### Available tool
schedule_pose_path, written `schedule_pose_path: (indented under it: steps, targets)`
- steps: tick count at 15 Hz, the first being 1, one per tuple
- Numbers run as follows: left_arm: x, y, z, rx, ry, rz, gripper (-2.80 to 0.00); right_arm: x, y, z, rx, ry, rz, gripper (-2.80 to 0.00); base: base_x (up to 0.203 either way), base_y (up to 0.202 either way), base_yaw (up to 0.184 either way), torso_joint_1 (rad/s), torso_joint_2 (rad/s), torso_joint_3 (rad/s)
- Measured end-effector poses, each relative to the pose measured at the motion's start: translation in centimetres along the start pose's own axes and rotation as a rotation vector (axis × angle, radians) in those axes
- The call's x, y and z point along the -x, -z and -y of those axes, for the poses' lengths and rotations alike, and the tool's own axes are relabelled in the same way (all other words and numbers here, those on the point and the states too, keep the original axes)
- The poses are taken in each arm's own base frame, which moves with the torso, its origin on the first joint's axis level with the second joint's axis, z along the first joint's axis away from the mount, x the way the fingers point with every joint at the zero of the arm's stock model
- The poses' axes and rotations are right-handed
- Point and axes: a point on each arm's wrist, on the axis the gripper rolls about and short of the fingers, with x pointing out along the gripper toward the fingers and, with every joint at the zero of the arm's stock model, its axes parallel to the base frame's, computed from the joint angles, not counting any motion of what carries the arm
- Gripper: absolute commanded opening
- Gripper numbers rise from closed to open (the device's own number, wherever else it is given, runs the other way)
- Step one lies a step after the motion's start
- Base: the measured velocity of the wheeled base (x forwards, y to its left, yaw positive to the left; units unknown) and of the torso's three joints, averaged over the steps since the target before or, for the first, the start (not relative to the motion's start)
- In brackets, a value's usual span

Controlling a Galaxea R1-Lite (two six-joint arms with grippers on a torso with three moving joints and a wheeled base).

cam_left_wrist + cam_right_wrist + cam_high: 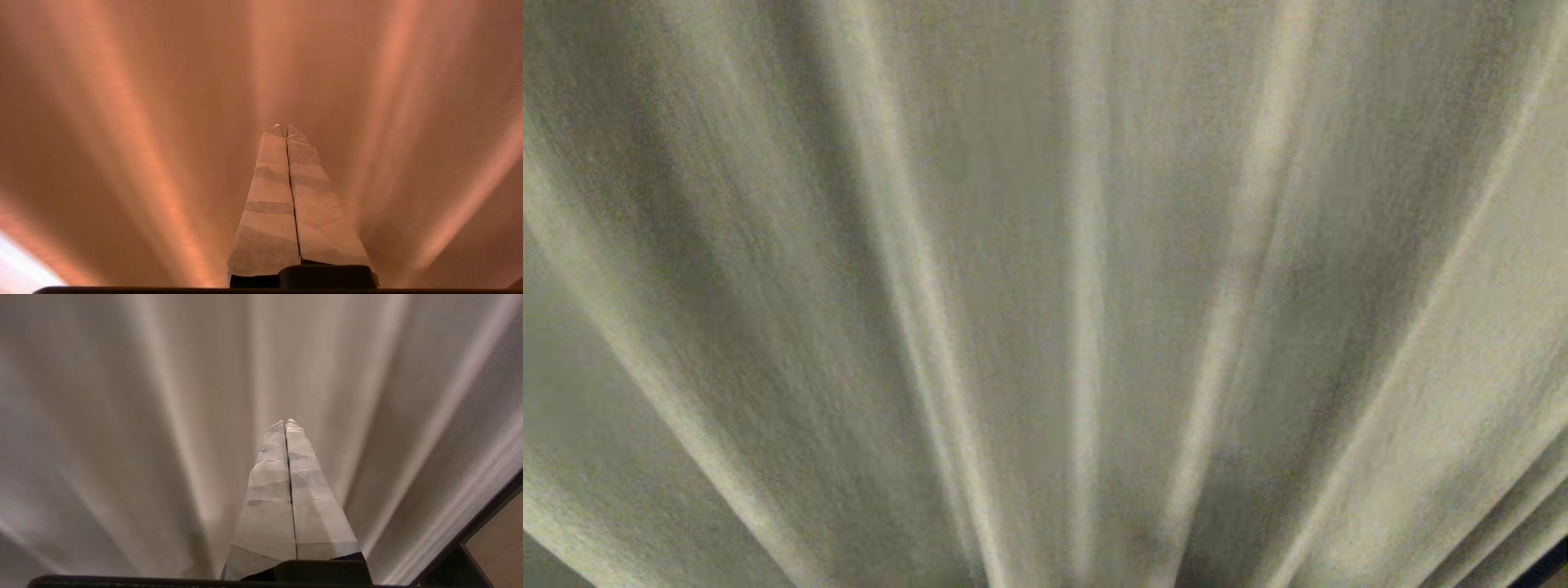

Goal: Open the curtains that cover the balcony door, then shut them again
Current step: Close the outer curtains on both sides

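The curtains [1045,294] fill the head view, drawn across in front of the robot; their long pleats run lengthwise up and down, fanning out from the bottom of the frame. The fabric is heavy, opaque, beige-grey and woven, with soft rounded folds. The left claw [284,127] and right claw [285,422] each point at the drape, taped fingers pressed together, gripping nothing.

The heavy beige-grey woven curtains [1045,269] fill the whole head view, closed. Their soft pleats fan outward from the near middle toward the far left and right. A small dark sliver shows at the near right corner.
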Motion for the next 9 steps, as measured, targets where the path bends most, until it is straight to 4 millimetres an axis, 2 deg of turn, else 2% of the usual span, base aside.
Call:
schedule_pose_path:
  steps: [9]
  targets:
    - [0.00,0.00,0.00,0.001,-0.001,0.000,-2.80,0.02,0.00,0.00,-0.001,0.000,0.002,-2.80,0.000,0.000,0.000,0.000,0.00,0.000]
